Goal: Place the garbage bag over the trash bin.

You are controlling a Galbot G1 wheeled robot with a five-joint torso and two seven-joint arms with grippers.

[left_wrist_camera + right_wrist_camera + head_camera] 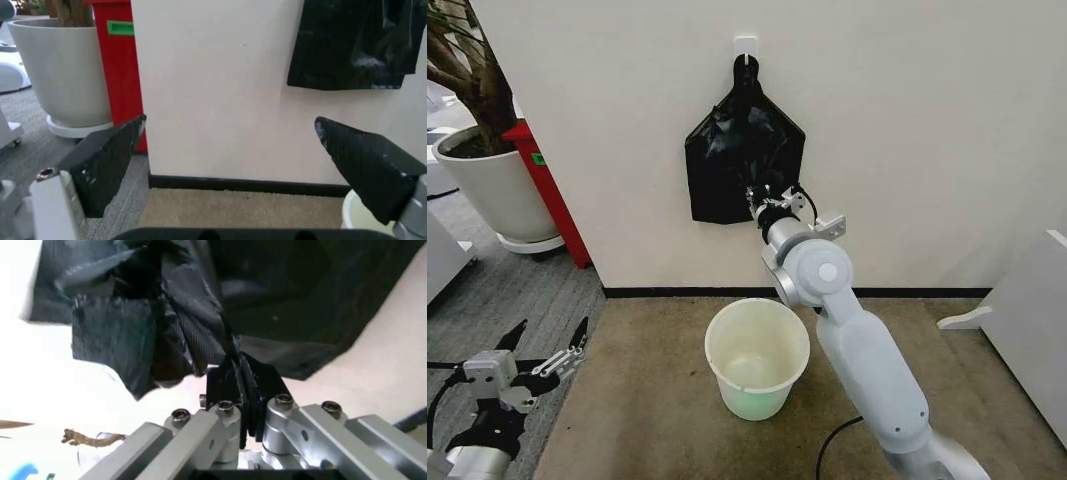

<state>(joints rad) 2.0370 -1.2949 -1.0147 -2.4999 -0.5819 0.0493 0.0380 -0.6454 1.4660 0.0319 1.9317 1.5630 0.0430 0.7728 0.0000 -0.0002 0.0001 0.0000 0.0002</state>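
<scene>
Closest to us, down at the lower left, our left hand [549, 348] is held high over the grey floor [497, 300] with its fingers spread well apart and nothing between them. Just ahead of us the trash bin [757, 357] sits upright on the tan carpet [647, 400], mouth open, right near the foot of the wall [907, 120].

Our right arm reaches over the bin's far side up to the wall, where the black bundle [743, 160] hangs from a white hook [746, 45]. The right hand [761, 203] is at the bundle's lower edge, and in the right wrist view its fingers [227, 385] are pressed together on a fold of the garbage bag [187, 330], a glossy, crinkly black film. Off to the far left there's a big white plant pot [492, 190] beside a red stand [552, 195].
</scene>
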